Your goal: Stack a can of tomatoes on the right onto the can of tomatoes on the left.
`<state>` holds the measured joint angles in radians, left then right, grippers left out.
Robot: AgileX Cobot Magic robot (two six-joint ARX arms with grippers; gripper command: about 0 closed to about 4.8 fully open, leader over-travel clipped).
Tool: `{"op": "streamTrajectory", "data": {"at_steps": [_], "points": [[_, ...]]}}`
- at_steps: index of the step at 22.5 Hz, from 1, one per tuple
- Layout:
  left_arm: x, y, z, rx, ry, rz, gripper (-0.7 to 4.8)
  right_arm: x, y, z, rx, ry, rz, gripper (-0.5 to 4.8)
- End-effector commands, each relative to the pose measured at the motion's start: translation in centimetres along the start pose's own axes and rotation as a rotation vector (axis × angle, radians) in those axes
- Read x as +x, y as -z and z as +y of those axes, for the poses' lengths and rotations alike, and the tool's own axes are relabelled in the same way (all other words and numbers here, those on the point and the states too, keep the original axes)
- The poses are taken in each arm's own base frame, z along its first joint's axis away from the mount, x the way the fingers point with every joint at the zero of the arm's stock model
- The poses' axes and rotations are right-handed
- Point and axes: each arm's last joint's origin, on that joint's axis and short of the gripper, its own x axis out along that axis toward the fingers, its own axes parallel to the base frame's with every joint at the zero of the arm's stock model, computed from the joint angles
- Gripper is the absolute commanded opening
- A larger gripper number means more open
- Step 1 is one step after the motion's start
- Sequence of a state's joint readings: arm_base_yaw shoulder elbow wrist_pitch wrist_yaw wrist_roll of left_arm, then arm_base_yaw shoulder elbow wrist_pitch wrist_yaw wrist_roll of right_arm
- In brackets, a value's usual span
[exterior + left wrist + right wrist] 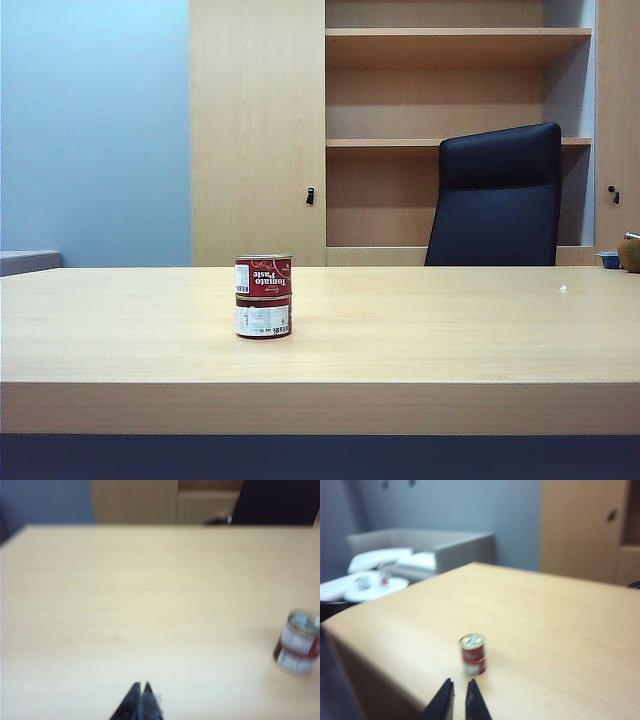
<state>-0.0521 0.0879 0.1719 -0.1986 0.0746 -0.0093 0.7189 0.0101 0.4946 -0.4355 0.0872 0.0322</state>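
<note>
the upper tomato can sits squarely on the lower tomato can left of the desk's middle, the left gripper pinched empty, the right gripper a slit apart and empty, so best retreat clear without nudging the stack.

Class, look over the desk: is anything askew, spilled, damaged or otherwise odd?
One oddity: the top tomato paste can sits squarely on the bottom can but its label reads upside down. Nothing spilled. The left gripper and right gripper are clear of the stack.
</note>
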Motion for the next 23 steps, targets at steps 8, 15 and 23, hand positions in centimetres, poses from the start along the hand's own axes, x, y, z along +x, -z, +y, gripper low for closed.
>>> {"op": "streamTrajectory", "data": {"at_steps": [8,15,23], "points": [[1.3,4.0,0.2,-0.002,-0.021,0.016,-0.05,3.7,5.8,0.3,0.007,-0.069,-0.078,0.53],[1.3,4.4,0.2,-0.006,-0.031,0.058,-0.05,5.1,11.8,0.3,0.0,-0.07,0.053,0.53],[1.3,4.5,0.2,-0.006,-0.03,0.067,-0.05,4.8,13.4,0.2,-0.013,-0.054,0.241,0.53]]}}
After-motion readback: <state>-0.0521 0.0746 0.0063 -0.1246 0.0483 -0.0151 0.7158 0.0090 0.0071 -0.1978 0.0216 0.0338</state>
